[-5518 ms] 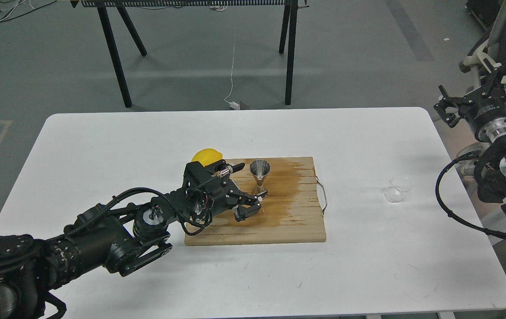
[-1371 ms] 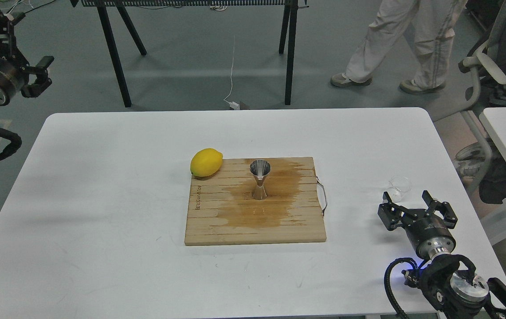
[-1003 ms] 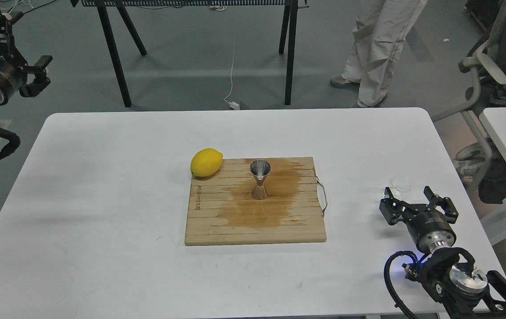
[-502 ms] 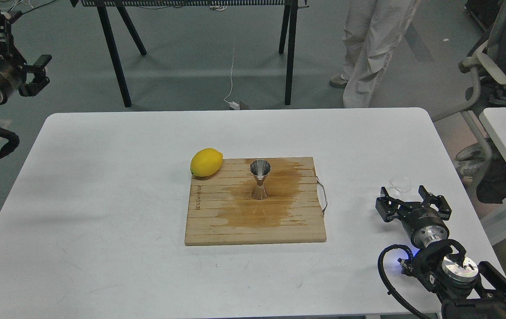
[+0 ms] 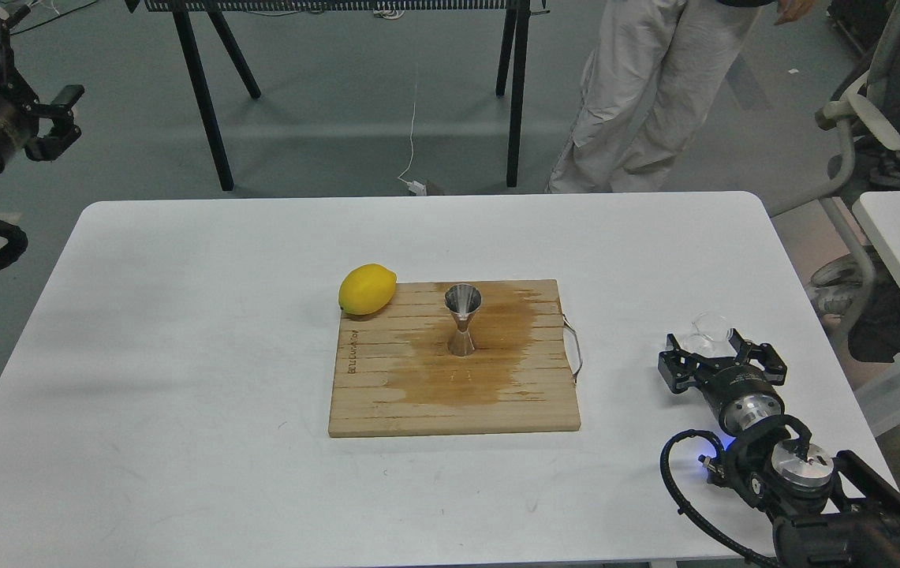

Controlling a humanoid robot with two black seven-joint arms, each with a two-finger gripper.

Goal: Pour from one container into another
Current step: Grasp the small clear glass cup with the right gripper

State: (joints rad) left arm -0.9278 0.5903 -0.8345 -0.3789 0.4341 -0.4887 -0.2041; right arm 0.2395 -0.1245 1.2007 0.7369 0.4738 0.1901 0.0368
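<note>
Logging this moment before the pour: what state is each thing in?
cup: upright on the table, not gripped
jigger: upright on the board, untouched
board: wet stain around the jigger
lemon: whole, at the board's corner
right tool: open, at the cup
left tool: raised, far off

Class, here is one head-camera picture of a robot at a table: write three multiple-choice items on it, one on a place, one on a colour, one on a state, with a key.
1. Where does the steel jigger stand?
A. on the wooden cutting board
B. on the bare table
C. in a gripper

2. What colour is the lemon?
A. green
B. yellow
C. red

3. How is the right gripper?
A. shut on the jigger
B. out of view
C. open around the glass cup

Key: 1 A, its base sits on the stained board; 2 B, plainly yellow; 3 C, its fingers are spread on both sides of the cup.
</note>
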